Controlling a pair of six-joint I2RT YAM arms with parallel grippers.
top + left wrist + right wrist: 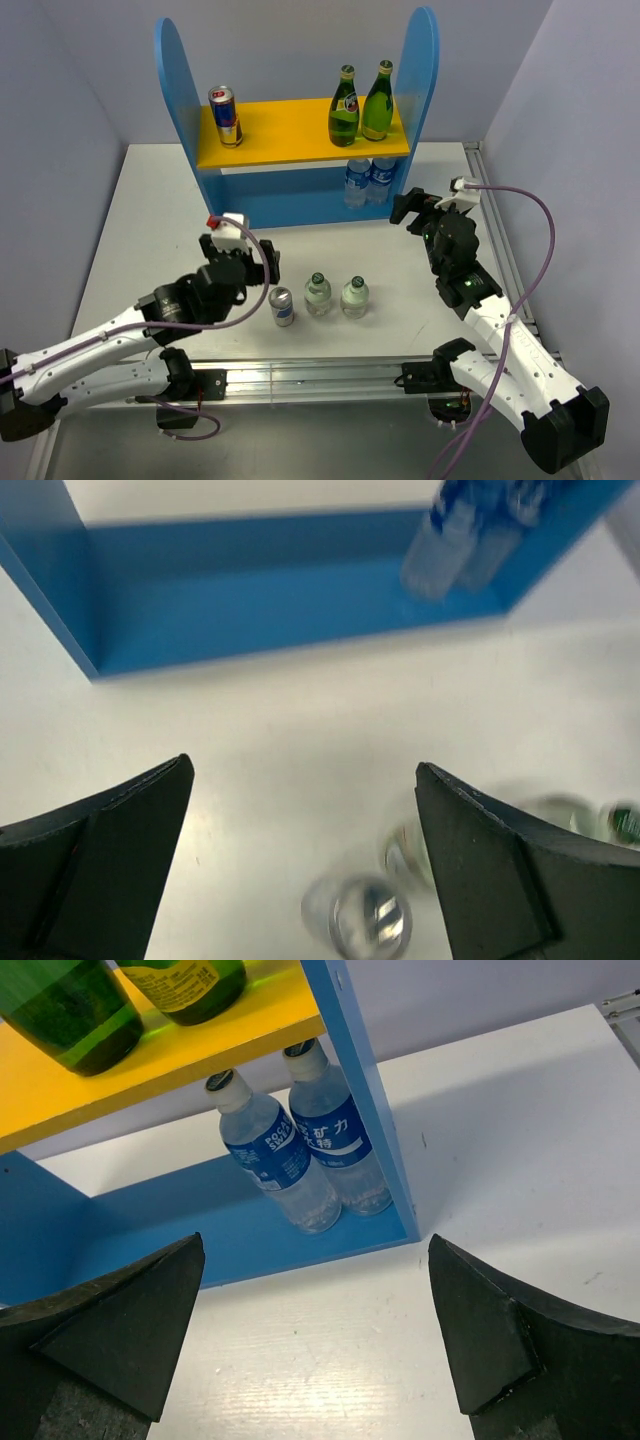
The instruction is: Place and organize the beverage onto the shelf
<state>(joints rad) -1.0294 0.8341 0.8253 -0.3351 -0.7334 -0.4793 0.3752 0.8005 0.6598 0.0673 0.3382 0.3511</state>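
A white table (150,220) seen from above, with a blue rack with two round-topped side panels and a yellow-orange upper board (290,135) standing at the middle of its far edge. This is the shelf, and it is already partly stocked.

- **Upper board:** a red-and-blue drink can (226,116) stands at the left end and two green glass bottles (361,104) stand at the right end.
- **Blue base:** two clear plastic water bottles with blue labels (368,181) stand touching each other, tucked against the right panel. The drinks appear to be sorted by kind.
- **Still loose:** a silver can (283,307) and two small clear bottles with green caps (336,296) stand in a row near the middle of the near edge.

The left gripper (304,765) hangs just above and behind the silver can, its jaws spread wide and holding nothing — probably lining up to take it. The right gripper (316,1240) is also wide open and empty. It hovers near the rack's right front corner, facing the water bottles — likely placed there to serve that side.
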